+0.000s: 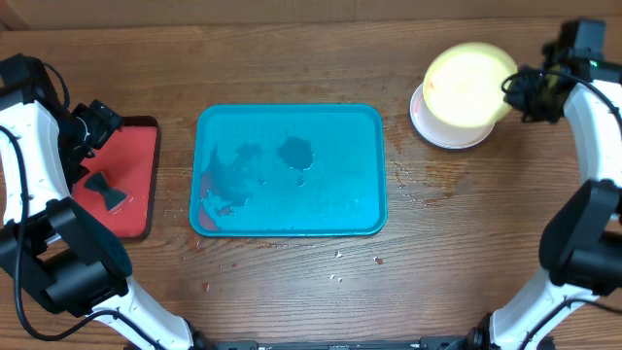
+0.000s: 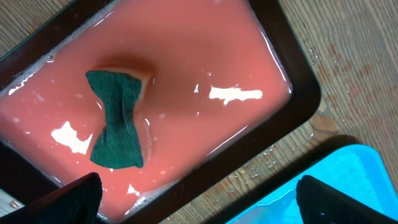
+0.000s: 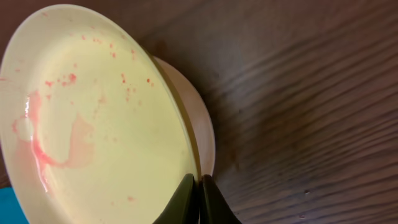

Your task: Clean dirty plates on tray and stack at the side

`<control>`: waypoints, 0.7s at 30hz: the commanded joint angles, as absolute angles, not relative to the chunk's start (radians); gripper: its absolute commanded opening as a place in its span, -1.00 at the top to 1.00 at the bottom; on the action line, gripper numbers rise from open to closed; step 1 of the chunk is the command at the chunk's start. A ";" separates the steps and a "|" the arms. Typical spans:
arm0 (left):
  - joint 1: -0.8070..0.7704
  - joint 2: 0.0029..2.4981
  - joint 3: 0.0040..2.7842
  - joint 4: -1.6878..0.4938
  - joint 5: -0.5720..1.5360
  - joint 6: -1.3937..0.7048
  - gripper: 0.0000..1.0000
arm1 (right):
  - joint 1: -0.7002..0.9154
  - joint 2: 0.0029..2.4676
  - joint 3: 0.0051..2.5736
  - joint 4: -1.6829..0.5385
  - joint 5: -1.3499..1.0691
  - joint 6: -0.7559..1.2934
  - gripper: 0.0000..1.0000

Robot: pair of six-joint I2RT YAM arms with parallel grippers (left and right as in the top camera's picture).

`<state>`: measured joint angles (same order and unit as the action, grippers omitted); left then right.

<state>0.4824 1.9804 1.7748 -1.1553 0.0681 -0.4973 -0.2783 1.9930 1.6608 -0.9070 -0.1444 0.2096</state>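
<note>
right gripper [image 3: 199, 183]: clamped on yellow plate [image 3: 93, 112] rim, over white plate [image 1: 428, 131]; left gripper [image 2: 199, 196]: wide apart above sponge [image 2: 118, 121] in red tray [image 2: 205, 56]

Two plates [image 1: 470, 86]; one teal tray [image 1: 340, 180]; one red tray [image 1: 138, 156]; one sponge [image 1: 104, 192].

- I see the red tray [image 2: 300, 70] with its dark rim filling the upper left and centre, flooded with cloudy pink water.
- A dark green sponge [image 2: 117, 121], pinched like a bow tie, lies in it at centre left.
- My left tool [image 2: 208, 205] stands wide open, with its fingertips [image 2: 74, 199] in the bottom corners.
- The teal tray [image 2: 351, 180] shows one corner at lower right, and bare table [image 2: 354, 43] fills the upper right.
</note>
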 commanded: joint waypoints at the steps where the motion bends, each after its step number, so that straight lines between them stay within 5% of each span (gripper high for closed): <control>1: 0.484 1.958 1.794 -1.155 0.072 -0.493 -0.99 | -0.288 2.038 1.639 -0.895 -0.297 0.244 0.92; 5: 0.484 1.958 1.794 -1.155 0.072 -0.493 -1.00 | -0.294 2.055 1.639 -0.884 -0.286 0.244 0.87; 8: 0.484 1.958 1.794 -1.155 0.072 -0.493 -0.99 | -0.290 2.054 1.639 -0.884 -0.296 0.244 0.15; 10: 0.484 1.958 1.794 -1.155 0.072 -0.493 -1.00 | -0.286 2.051 1.639 -0.894 -0.328 0.244 -0.07; 13: 0.484 1.958 1.794 -1.155 0.072 -0.493 -1.00 | -0.282 2.020 1.639 -0.930 -0.381 0.237 -1.00; 21: 0.484 1.958 1.794 -1.155 0.072 -0.493 -0.99 | -0.239 1.761 1.639 -1.111 -0.356 0.095 -1.00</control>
